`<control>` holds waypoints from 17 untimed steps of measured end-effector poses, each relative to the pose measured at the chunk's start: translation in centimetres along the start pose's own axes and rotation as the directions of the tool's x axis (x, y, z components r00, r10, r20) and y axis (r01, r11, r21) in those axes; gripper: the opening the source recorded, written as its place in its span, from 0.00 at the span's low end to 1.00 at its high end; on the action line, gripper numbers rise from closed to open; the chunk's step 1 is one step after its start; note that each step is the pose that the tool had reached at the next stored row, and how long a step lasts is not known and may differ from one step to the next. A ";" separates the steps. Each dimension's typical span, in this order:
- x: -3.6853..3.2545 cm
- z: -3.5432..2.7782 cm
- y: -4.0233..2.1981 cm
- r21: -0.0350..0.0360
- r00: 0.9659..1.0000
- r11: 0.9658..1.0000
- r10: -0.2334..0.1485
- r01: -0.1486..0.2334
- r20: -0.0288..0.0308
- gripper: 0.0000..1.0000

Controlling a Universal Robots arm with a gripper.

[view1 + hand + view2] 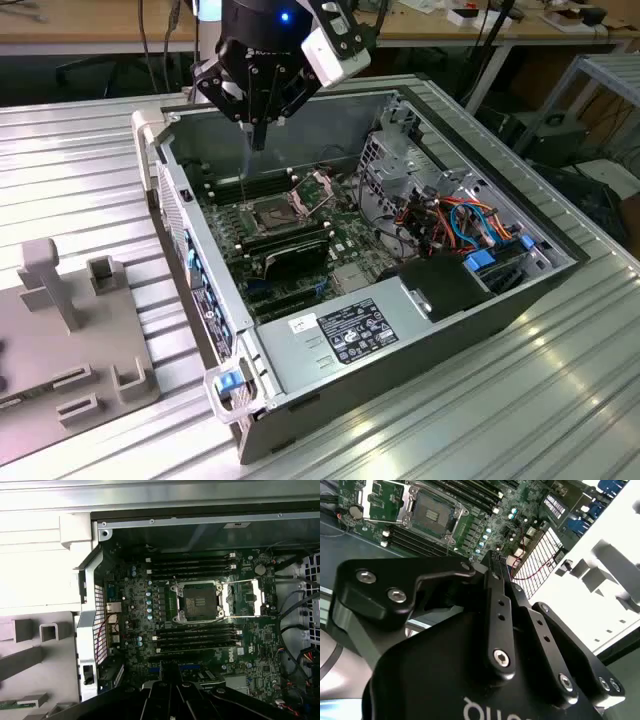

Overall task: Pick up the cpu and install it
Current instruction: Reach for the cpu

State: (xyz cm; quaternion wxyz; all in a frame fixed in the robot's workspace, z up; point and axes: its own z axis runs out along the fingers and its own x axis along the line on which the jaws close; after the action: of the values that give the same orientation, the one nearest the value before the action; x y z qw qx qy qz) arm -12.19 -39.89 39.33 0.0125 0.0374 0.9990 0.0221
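Above an open grey metal computer case (440,345), lying on its side on a ribbed silver metal table (560,390): the black multi-link gripper (258,140), pointing straight down. Hangs clear of the green motherboard (345,255) inside the case. Fingers drawn together into one narrow tip in the exterior view; likewise for the gripper (491,560) in the second wrist view. Cannot tell where the cpu is, nor whether anything thin sits pinched between the fingers.

On the board, below the tip in the exterior view: the dark square socket (272,210), with its hinged metal frame (318,188) swung open and tilted up. In the first wrist view, the socket (199,600) dark at its middle, the frame (242,597) opened out just beside it, and long black memory slots (192,565) in rows on two opposite sides.

On the exterior view's left, beside the case: a flat grey plastic fixture plate (100,350) with upright blocks. Inside the case, towards the exterior view's right: a bundle of orange, red and blue cables (460,215).
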 end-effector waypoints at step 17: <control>0.93 -0.02 -0.07 0.000 1.000 1.000 0.000 0.000 0.000 0.11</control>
State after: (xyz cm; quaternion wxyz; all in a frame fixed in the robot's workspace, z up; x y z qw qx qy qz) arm -13.12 -39.88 39.32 0.0125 0.0374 0.9990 0.0221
